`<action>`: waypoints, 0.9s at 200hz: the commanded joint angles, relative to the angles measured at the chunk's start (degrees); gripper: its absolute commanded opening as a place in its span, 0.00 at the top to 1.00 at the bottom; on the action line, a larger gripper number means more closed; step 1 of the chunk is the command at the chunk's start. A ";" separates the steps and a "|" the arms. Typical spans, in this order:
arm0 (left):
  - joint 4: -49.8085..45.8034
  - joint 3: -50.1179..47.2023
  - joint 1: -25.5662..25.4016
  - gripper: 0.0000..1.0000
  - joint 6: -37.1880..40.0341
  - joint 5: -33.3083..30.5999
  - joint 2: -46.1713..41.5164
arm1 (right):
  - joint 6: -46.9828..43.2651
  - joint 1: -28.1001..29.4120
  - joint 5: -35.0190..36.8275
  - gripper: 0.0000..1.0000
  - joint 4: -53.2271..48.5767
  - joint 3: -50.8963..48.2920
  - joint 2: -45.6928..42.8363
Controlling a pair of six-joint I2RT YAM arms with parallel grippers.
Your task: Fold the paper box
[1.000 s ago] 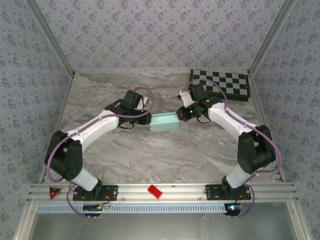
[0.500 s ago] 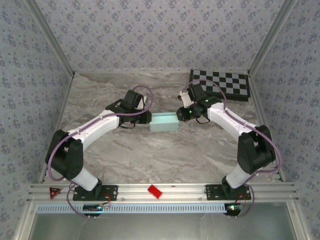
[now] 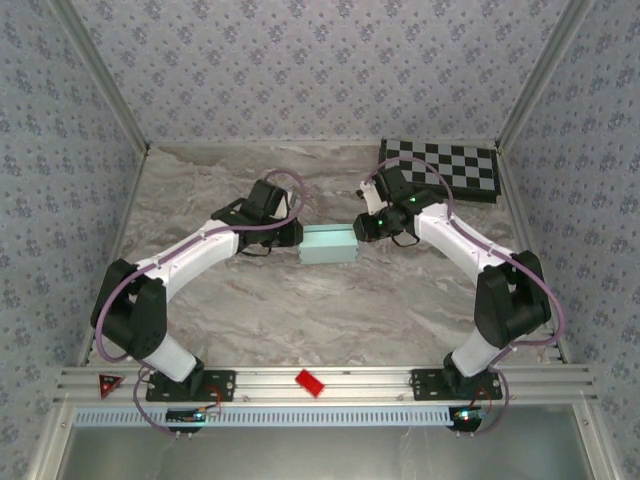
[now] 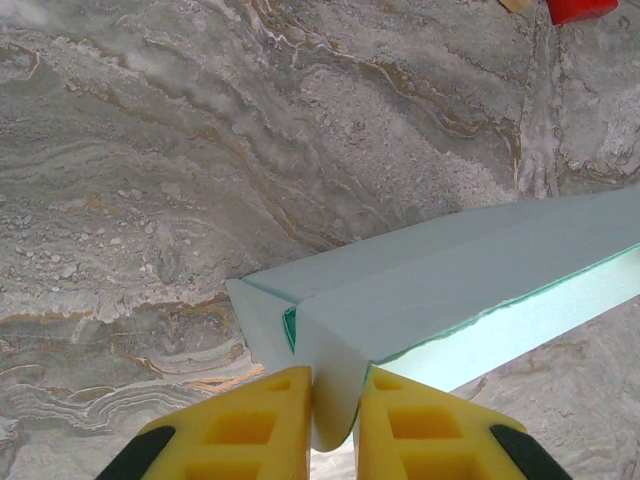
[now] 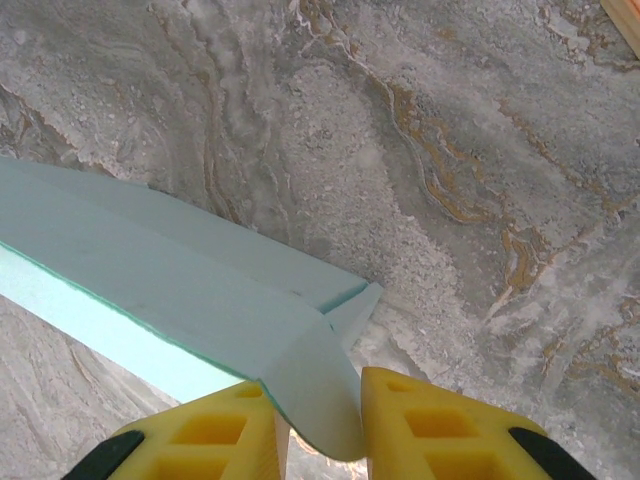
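The paper box [image 3: 328,244] is a pale mint rectangular box lying on the marble table between the two arms. My left gripper [image 3: 297,237] is at its left end and my right gripper [image 3: 361,228] is at its right end. In the left wrist view, the yellow fingers [image 4: 270,425] of the left gripper [image 4: 335,425] are shut on a rounded end flap of the paper box [image 4: 470,270]. In the right wrist view, the right gripper [image 5: 322,430] has the other end flap of the paper box [image 5: 180,290] between its part-open yellow fingers [image 5: 430,430]; the flap curls against the right finger.
A black-and-white checkered board [image 3: 445,168] lies at the back right, just behind the right arm. A small red piece [image 3: 309,382] sits on the front rail, and a red triangle [image 3: 107,383] at its left end. Patterned walls close in three sides.
The box stays in place. Both arms have barely shifted, the right gripper edging slightly inward along the box end.
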 commanded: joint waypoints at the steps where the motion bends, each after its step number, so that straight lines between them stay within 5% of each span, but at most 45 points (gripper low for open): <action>1: 0.70 0.87 -0.18 0.84 -1.08 -0.32 -0.01 | 2.02 0.34 1.63 0.75 -3.16 2.12 0.74; 180: 1.16 0.27 -0.94 0.84 -1.53 -0.73 0.68 | 5.57 0.73 -1.89 0.82 -4.06 4.46 3.11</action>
